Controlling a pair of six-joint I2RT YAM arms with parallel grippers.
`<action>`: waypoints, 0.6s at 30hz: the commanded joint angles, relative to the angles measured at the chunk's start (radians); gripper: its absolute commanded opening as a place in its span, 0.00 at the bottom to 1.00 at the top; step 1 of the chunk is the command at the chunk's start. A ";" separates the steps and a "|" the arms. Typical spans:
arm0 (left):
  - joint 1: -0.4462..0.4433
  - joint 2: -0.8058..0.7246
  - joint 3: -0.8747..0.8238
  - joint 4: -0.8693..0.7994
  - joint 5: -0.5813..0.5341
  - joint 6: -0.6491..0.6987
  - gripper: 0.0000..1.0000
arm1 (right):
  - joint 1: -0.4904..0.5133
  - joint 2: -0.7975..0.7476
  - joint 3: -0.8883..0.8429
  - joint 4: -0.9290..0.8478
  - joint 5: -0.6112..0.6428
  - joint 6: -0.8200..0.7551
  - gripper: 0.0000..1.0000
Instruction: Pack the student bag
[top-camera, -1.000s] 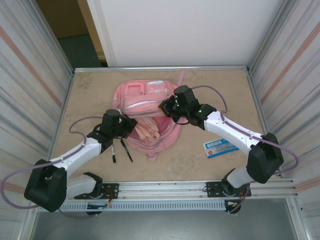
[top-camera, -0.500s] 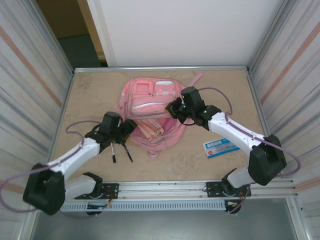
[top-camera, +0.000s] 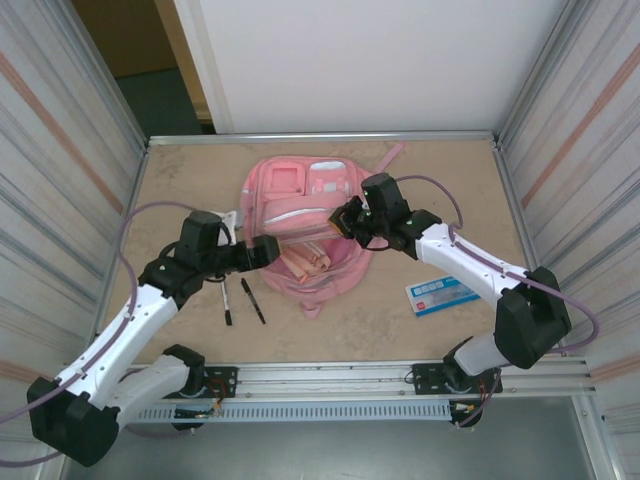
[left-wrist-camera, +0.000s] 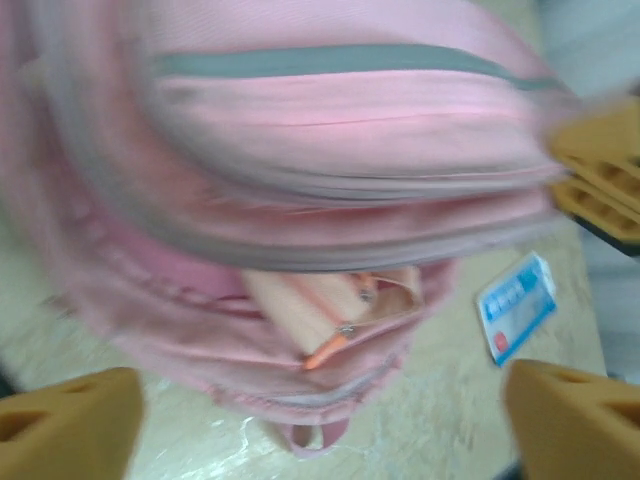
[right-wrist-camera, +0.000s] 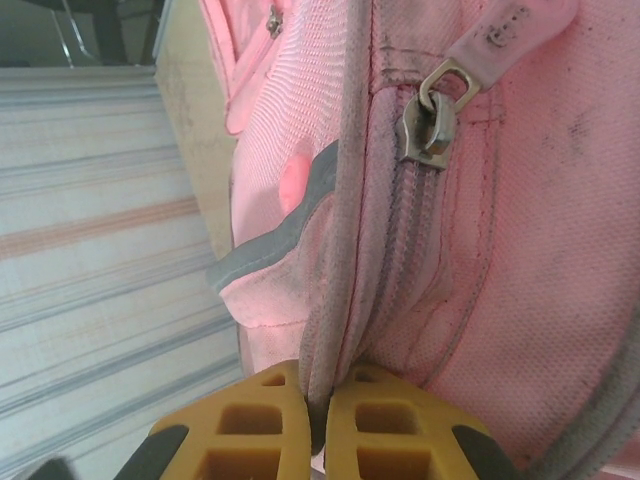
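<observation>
Beige table (top-camera: 190, 175) bears the soft, floppy student bag (top-camera: 300, 200), likely best pinched at seams: right gripper (top-camera: 344, 222) clamps its zip edge, left gripper (top-camera: 265, 250) stands spread wide.

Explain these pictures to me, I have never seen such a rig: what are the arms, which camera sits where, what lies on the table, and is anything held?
These are two robot arms bolted at the near edge of a table. The wide picture looks down from above and behind them; the other two come from a camera on each wrist. A pink student bag lies in the middle, two black pens left of it, a blue and white card to its right. The right hand is shut, pinching a seam of the student bag beside a zip puller. The left hand is wide open at the bag's left side, holding nothing; its orange fingers frame the blurred wrist picture.
</observation>
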 joint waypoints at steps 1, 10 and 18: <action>-0.052 -0.006 0.036 0.136 0.190 0.478 0.99 | 0.003 -0.002 0.046 0.056 -0.071 -0.010 0.00; -0.211 0.203 0.127 0.185 -0.211 1.023 0.99 | -0.008 0.021 0.050 0.086 -0.127 0.010 0.00; -0.217 0.433 0.068 0.446 -0.437 1.234 0.79 | -0.034 0.022 0.037 0.112 -0.178 0.007 0.00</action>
